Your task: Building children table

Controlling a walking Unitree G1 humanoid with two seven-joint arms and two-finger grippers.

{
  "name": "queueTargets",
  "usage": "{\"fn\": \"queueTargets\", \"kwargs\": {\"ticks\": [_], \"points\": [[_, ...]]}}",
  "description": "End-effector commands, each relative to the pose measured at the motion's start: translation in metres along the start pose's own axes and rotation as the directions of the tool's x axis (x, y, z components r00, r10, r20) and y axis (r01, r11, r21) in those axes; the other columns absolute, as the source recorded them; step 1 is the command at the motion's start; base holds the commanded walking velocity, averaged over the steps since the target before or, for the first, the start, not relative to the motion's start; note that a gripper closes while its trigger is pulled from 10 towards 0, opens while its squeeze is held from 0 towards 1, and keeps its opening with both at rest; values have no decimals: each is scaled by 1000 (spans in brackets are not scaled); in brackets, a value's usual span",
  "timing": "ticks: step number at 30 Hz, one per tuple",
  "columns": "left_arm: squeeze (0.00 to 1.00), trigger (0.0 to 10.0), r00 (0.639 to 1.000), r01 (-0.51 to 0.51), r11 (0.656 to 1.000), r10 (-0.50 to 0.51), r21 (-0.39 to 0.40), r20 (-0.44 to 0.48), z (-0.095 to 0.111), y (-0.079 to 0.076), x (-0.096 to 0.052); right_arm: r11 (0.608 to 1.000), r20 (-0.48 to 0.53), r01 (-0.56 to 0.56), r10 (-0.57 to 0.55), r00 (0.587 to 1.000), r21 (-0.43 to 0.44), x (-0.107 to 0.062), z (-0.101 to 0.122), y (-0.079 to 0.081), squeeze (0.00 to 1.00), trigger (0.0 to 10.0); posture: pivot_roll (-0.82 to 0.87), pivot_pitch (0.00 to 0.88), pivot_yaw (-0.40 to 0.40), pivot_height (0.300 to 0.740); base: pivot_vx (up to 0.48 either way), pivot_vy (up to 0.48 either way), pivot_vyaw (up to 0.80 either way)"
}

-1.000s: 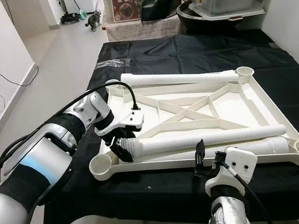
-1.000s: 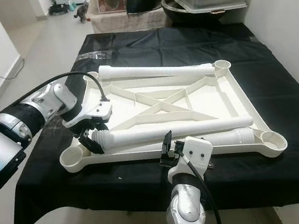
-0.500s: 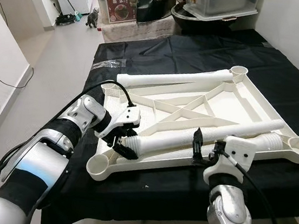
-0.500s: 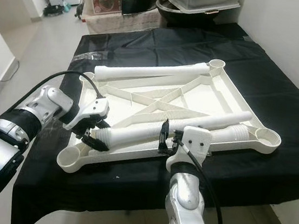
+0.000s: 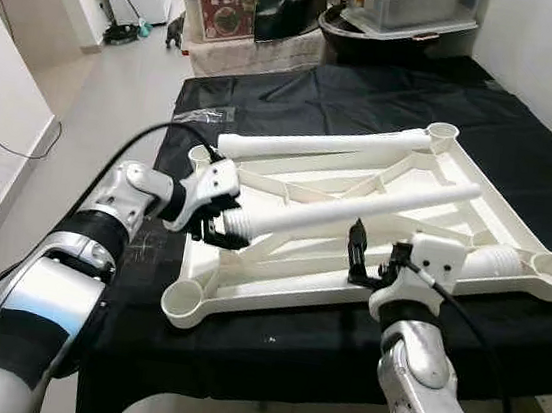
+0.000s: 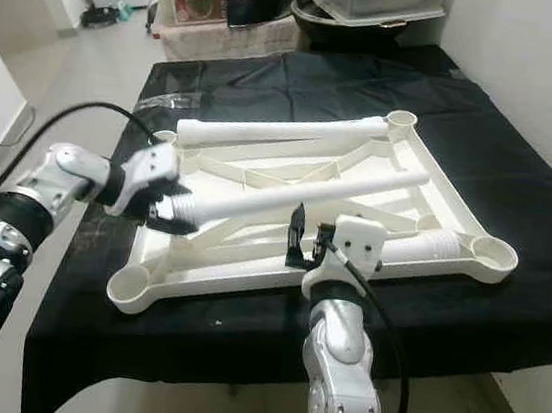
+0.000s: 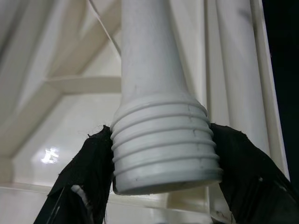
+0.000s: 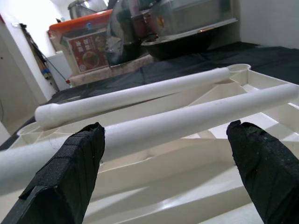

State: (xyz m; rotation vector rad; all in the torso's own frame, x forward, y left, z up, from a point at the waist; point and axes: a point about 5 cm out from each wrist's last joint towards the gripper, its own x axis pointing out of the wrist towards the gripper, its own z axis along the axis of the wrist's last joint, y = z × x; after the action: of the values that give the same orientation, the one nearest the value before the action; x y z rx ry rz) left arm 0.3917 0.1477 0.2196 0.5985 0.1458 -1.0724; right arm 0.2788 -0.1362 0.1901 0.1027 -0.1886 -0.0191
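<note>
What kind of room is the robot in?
Probably a room in a home, though that is a guess. A table with a black cloth holds the upturned white tabletop. Behind it sit a big dark pot and a clear storage box, and a tiled floor leads off.

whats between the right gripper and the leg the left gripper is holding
Nothing but the upturned tabletop's ribbed underside. In the right wrist view the open right gripper faces the held leg across bare ribs; the left gripper clamps its threaded end.

Three legs [image 5: 356,208] (one tabletop [image 5: 516,224])
</note>
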Motion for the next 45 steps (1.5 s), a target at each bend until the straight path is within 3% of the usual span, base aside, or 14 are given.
{"fn": "queueTargets", "kwargs": {"ticks": [1,8,9,10,11,12,24,25,28,29,31,32,38,45], "points": [[0,0,999,-44,999,44,-18,9,-8,3,-10,1000,-1,-9,9,1000,22,1,-2,1,0,10000,94,24,103,740,0,0,0],[0,0,981,-151,988,153,-20,121,-8,0,-13,992,-9,-55,56,998,112,11,-1,4,0,10000,94,6,78,740,0,0,0],[0,4745,975,-177,984,179,-29,134,-8,-1,-14,990,-13,-55,57,998,132,12,-1,4,0,10000,92,1,73,740,0,0,0],[0,4745,970,-194,980,198,-36,142,-9,-1,-14,988,-16,-53,56,998,143,12,-1,4,0,10000,92,1,72,740,0,0,0],[0,8667,965,-209,977,214,-45,152,-10,-3,-14,987,-16,-62,65,998,147,12,0,5,0,10000,93,0,66,740,0,0,0],[0,10000,961,-223,973,229,-54,159,-11,-5,-13,986,-15,-70,73,997,150,13,0,5,0,10000,94,0,63,740,0,0,0],[0,10000,882,-378,919,394,-112,259,-10,-22,-11,942,-13,-161,172,985,293,11,4,18,0,10000,80,13,35,740,0,0,0],[0,10000,862,-402,908,418,-116,286,-7,-26,-11,928,-12,-179,194,981,327,12,4,20,1000,10000,83,17,26,740,0,0,0],[0,10000,836,-425,894,447,-141,319,-2,-32,-11,901,-15,-221,244,970,373,12,4,24,1000,10000,83,22,20,740,0,0,0],[0,10000,811,-446,880,474,-163,343,2,-40,-11,860,-12,-278,313,950,429,12,4,31,137,10000,84,27,10,740,0,0,0],[0,10000,811,-446,880,474,-163,343,2,-40,-11,860,-12,-278,313,950,429,12,4,31,137,10000,84,27,10,740,0,0,0],[0,10000,794,-451,872,490,-190,361,6,-53,-12,806,-3,-325,375,927,495,13,5,36,0,10000,87,36,2,740,0,0,0],[0,10000,791,-436,867,497,-242,356,6,-92,-13,641,66,-403,482,874,653,21,16,48,0,10000,99,57,-20,740,0,0,0],[0,10000,810,-399,881,468,-253,353,7,-112,-10,611,84,-454,534,841,648,24,18,52,0,10000,100,66,-27,740,0,0,0]]}}
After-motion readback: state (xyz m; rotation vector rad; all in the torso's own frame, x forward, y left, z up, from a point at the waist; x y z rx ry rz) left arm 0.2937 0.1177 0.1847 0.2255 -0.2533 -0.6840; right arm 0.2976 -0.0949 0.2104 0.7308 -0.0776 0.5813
